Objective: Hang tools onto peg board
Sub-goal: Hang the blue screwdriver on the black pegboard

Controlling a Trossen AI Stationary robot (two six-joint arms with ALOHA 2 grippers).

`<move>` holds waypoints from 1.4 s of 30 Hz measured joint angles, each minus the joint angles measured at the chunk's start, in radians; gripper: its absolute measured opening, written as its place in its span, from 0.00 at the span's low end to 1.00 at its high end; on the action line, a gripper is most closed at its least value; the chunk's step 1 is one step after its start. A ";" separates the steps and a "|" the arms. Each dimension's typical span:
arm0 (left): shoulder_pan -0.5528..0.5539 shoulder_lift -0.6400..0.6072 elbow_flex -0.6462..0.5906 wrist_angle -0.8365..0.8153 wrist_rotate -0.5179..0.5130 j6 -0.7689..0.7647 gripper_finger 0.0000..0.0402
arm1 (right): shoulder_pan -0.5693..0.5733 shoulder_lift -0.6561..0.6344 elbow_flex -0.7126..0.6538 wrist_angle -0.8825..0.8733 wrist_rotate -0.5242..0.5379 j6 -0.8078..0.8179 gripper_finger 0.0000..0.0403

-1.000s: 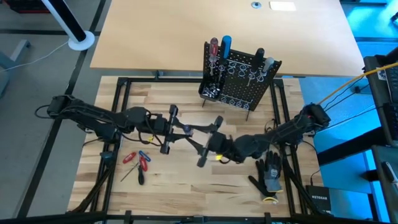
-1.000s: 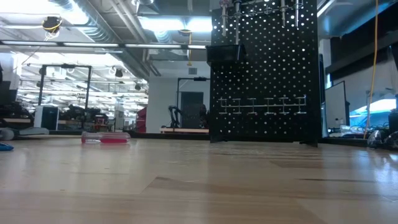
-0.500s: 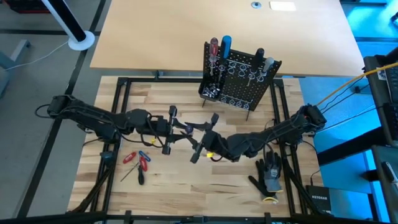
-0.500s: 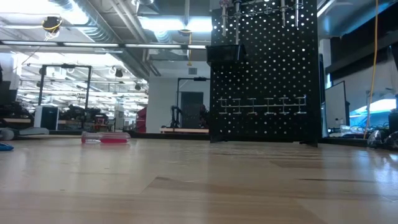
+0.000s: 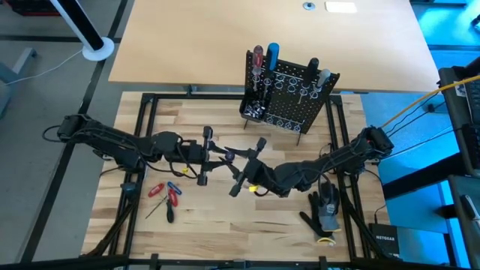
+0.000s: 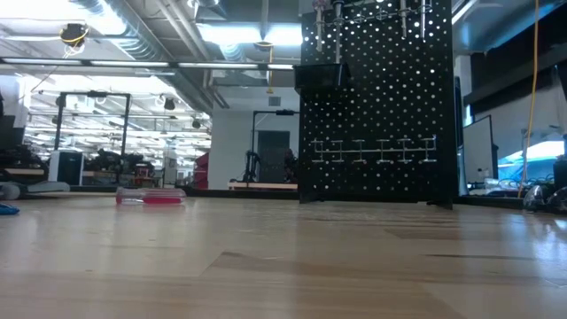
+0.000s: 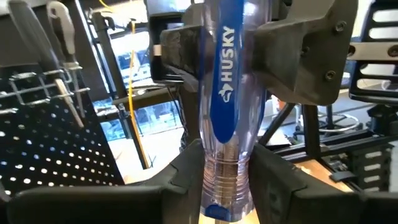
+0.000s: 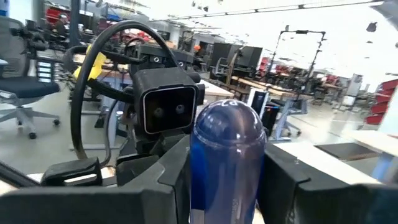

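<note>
A screwdriver with a clear handle and a blue core (image 7: 225, 81) hangs above the middle of the table between my two grippers. My left gripper (image 5: 217, 156) comes from the table's left and is shut on it. My right gripper (image 5: 241, 161) comes from the right and is shut on the same handle. The black peg board (image 5: 289, 94) stands at the table's far side with several tools in its wire rings. More red and blue tools (image 5: 166, 193) lie on the tabletop near the left. My left gripper (image 7: 227, 186) pinches the ribbed neck of the handle (image 7: 227, 171) between its two fingers (image 7: 186, 174). It comes in level from the table's left, with the fingers across the handle. The screwdriver is clear of the table. My right gripper (image 8: 227, 186) pinches the handle below its rounded butt end (image 8: 227, 143), one finger (image 8: 171, 180) on each side. It comes in level from the table's right, and the butt end points up.
A black-and-grey glove (image 5: 326, 210) lies near the table's right front. A red-handled tool (image 6: 151, 197) rests flat on the wood at the left. The peg board (image 6: 376, 106) rises tall at the far side.
My right gripper has shifted a little toward the table's left, up to my left gripper, and has rolled somewhat. My left gripper and the screwdriver have stayed where they were.
</note>
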 joint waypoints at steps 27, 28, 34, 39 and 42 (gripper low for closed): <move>0.026 -0.215 0.001 -0.320 -0.148 0.031 0.52 | -0.050 -0.292 0.138 0.168 0.345 -0.609 0.32; 0.030 -0.214 0.001 -0.320 -0.148 0.028 0.52 | -0.065 -0.287 0.170 0.166 0.342 -0.637 0.32; 0.030 -0.214 0.001 -0.320 -0.148 0.003 0.52 | -0.149 -0.277 0.322 0.068 0.330 -0.647 0.32; 0.030 -0.214 0.001 -0.319 -0.148 0.001 0.52 | -0.226 -0.277 0.355 0.024 0.312 -0.601 0.32; 0.030 -0.214 0.001 -0.319 -0.148 0.001 0.52 | -0.274 -0.277 0.356 -0.051 0.298 -0.527 0.32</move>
